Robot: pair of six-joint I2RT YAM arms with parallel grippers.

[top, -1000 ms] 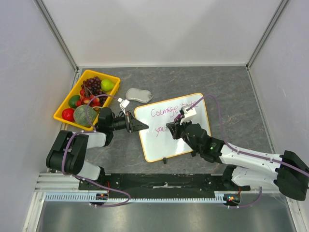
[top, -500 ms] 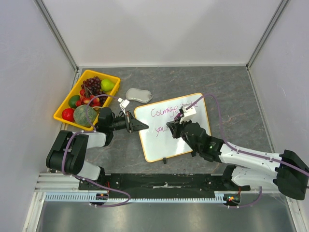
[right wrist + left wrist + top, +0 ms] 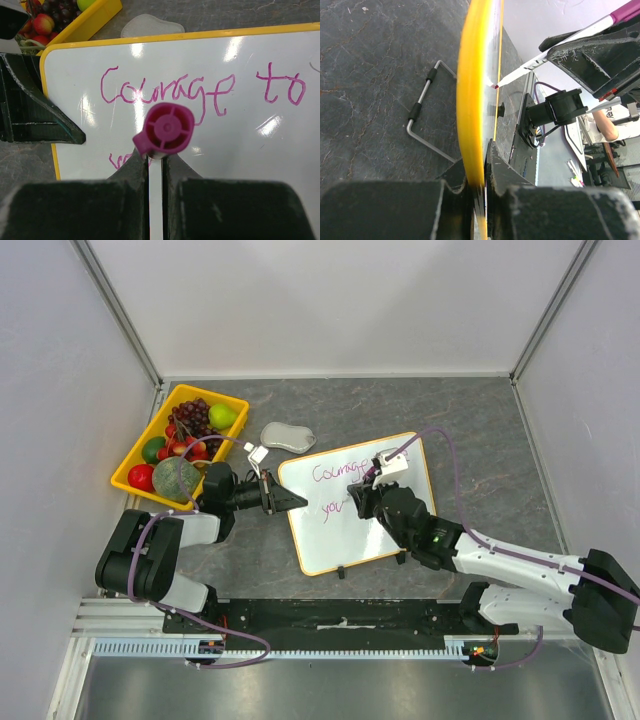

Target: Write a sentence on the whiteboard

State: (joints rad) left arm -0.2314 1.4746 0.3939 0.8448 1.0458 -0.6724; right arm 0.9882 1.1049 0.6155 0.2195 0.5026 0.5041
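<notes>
Mid-table, toward the near edge, the left gripper [image 3: 290, 502] pinched the left rim of the whiteboard [image 3: 335, 540] while the right gripper [image 3: 156, 170] clamped a purple marker [image 3: 166, 128] against it. Pressing too hard could have twisted the board loose, skewing the sentence [image 3: 170, 92].

Yellow-rimmed whiteboard [image 3: 330, 540] lies mid-tabletop, skewed to its edges; purple cursive sentence [image 3: 165, 91] reads "Courage to", with "you" below.
</notes>
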